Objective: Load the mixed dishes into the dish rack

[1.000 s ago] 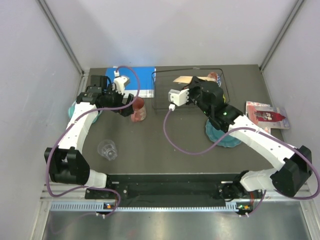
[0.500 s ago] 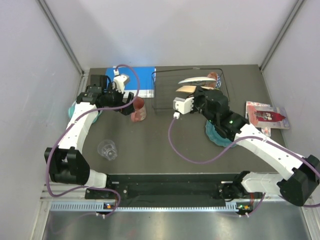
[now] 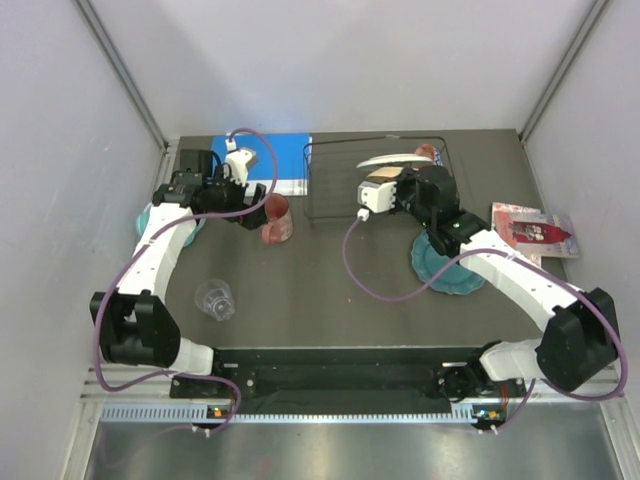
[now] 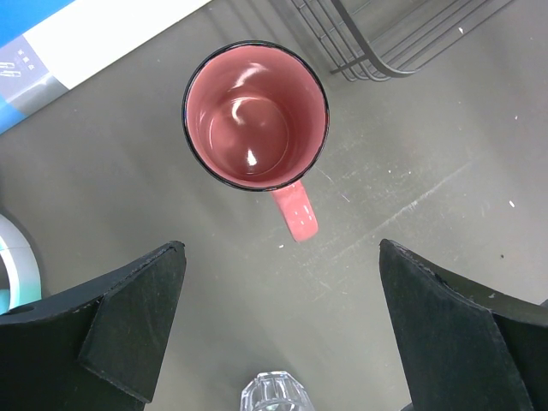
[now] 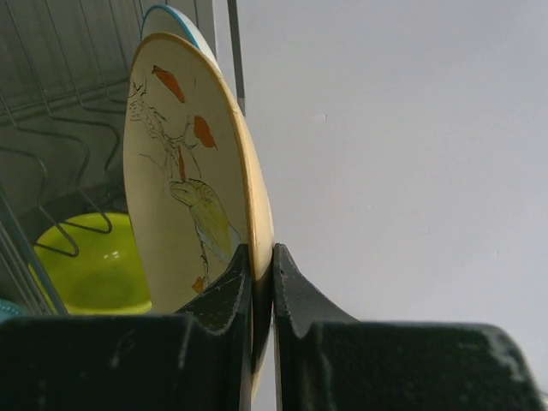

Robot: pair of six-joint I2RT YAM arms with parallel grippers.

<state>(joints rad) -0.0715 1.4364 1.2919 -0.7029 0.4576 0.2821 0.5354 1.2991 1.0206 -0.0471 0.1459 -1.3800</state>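
The black wire dish rack (image 3: 335, 190) stands at the far middle, and over it the right gripper (image 5: 261, 257) holds the cream plate (image 5: 175, 171) on its edge, with both fingers pinching the rim. A lime bowl (image 5: 94, 274) shows among the rack wires, below the plate. Left of the rack, the left gripper (image 4: 280, 248) hangs above the red cup (image 4: 255, 116), its fingers spread wide and not touching it.

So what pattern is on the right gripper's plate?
Cream plate, thin dark lines, green and orange-red marks; right wrist view.
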